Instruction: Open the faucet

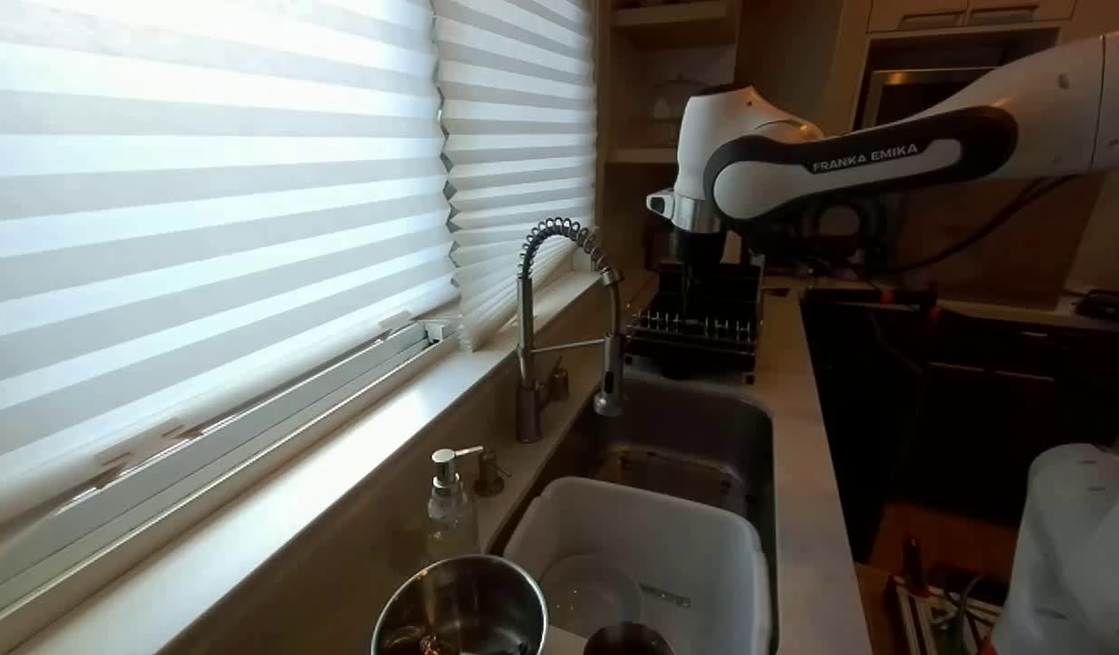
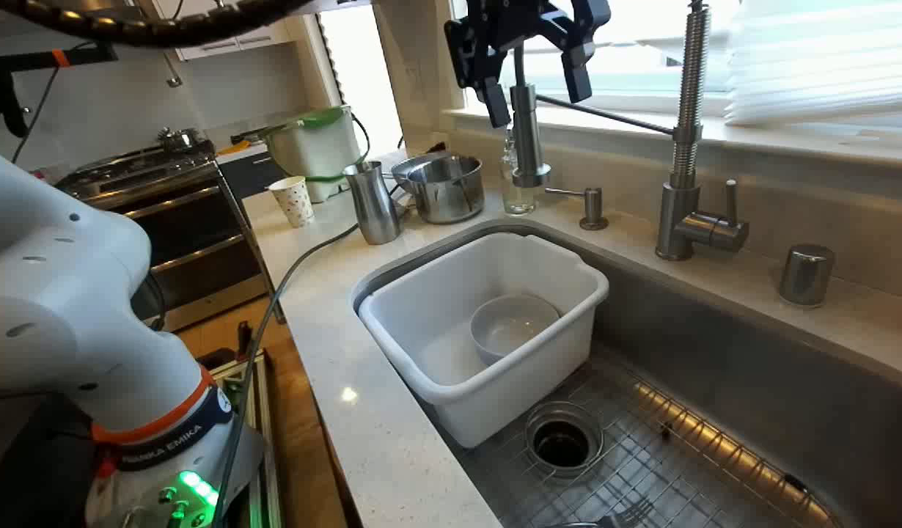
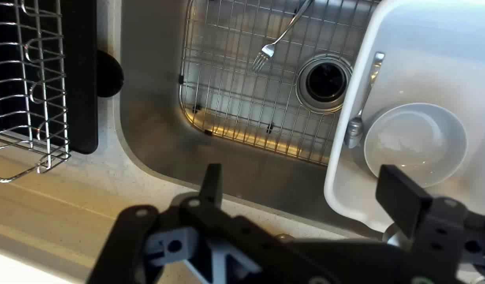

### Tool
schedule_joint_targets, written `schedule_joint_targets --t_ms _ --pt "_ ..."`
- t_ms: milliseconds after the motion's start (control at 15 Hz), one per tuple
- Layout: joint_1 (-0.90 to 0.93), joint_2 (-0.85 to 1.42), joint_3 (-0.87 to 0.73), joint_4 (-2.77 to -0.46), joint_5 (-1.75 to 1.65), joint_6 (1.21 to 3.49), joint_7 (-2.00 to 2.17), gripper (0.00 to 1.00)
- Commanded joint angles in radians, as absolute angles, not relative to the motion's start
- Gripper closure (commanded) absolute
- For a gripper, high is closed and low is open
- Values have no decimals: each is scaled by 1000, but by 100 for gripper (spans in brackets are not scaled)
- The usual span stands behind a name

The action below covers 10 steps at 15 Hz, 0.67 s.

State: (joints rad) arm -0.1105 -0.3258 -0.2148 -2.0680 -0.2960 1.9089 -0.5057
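The white robot arm (image 1: 873,168) has its rounded lower body (image 2: 143,359) just outside the long room-side edge of the pale stone bench (image 2: 378,440), an orange band (image 2: 165,418) circling it and small green lights (image 2: 200,488) glowing low down. From here I see the white-and-black forearm (image 1: 851,173), lettered FRANKA EMIKA, slope gently downward across that edge to a stubby white wrist (image 1: 710,146). The wrist is turned down, so the black two-fingered gripper (image 2: 539,106) hangs over the sink, pointing down into it. The gripper's flat, blocky fingertips (image 3: 402,197) are spread wide and face each other.
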Motion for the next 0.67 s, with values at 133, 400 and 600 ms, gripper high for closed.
schedule_joint_targets --t_ms 133,400,600 --pt "-112 -325 -213 -2066 -295 1907 -507 0" --pt "-112 -325 -213 -2066 -295 1907 -507 0" --pt "-112 -258 -221 -2037 -278 1927 -485 0"
